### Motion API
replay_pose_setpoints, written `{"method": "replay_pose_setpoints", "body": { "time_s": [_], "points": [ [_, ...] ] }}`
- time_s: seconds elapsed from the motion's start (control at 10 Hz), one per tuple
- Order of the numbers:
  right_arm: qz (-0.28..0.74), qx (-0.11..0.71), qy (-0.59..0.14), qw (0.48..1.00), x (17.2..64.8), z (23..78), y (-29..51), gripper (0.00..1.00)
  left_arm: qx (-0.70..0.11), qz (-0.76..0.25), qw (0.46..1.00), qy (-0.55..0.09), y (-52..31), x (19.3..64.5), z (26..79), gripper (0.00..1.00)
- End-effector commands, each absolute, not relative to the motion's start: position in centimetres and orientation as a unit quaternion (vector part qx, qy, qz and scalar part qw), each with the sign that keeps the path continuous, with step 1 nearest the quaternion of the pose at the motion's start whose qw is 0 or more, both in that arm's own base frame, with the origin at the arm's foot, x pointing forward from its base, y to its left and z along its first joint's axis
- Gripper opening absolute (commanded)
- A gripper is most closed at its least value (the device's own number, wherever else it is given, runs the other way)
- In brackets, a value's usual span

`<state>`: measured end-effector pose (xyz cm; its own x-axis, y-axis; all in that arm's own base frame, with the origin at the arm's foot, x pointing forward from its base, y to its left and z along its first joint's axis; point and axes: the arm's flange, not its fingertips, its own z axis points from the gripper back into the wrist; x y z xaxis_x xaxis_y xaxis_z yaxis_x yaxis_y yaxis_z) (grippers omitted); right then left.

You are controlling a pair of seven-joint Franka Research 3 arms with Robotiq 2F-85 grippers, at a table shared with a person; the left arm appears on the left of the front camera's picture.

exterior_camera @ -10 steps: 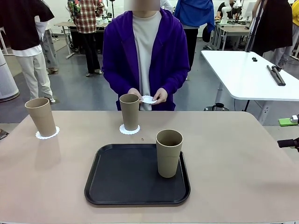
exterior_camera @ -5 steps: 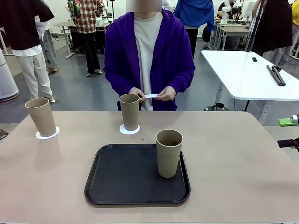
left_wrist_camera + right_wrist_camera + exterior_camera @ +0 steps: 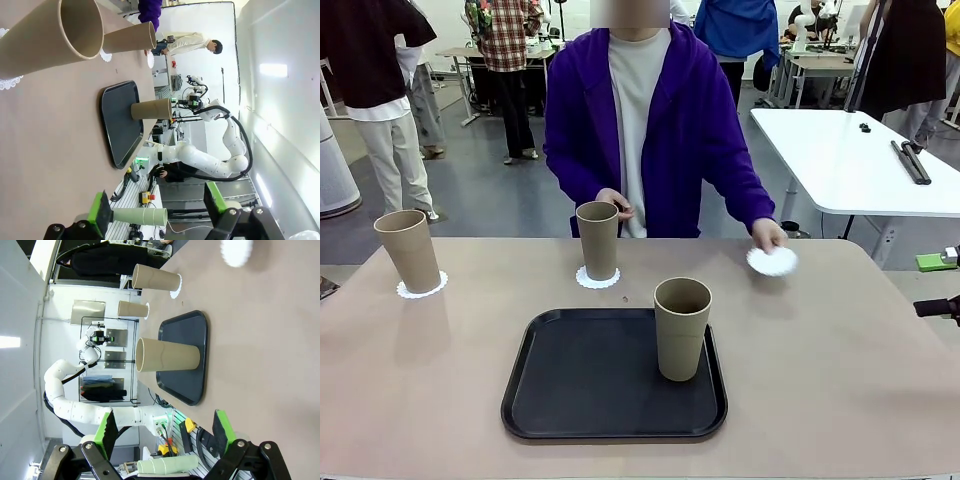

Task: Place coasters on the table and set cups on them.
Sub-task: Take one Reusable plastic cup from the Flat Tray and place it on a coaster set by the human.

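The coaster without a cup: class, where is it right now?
Front view: the coaster is in the person's hand, low over the table at its far right, beyond the tray.

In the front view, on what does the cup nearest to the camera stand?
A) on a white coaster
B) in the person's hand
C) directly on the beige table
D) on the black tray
D: the cup stands upright with its base on the dark surface of the black tray, near the tray's right side.
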<state>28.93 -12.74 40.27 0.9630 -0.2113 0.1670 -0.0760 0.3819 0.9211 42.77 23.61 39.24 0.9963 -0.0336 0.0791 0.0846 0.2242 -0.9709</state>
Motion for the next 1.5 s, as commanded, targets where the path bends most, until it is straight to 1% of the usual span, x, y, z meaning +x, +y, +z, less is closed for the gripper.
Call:
{"method": "replay_pose_setpoints", "body": {
  "time_s": [0.0, 1.4],
  "points": [
    [-0.038, 0.558, -0.133, 0.818, 29.01, 40.37, -12.66, 1.0, -0.622, -0.036, 0.782, -0.025, 23.74, 42.82, 39.42, 1.0],
    [-0.038, 0.558, -0.133, 0.818, 29.01, 40.37, -12.66, 1.0, -0.622, -0.036, 0.782, -0.025, 23.74, 42.82, 39.42, 1.0]
  ]
}}
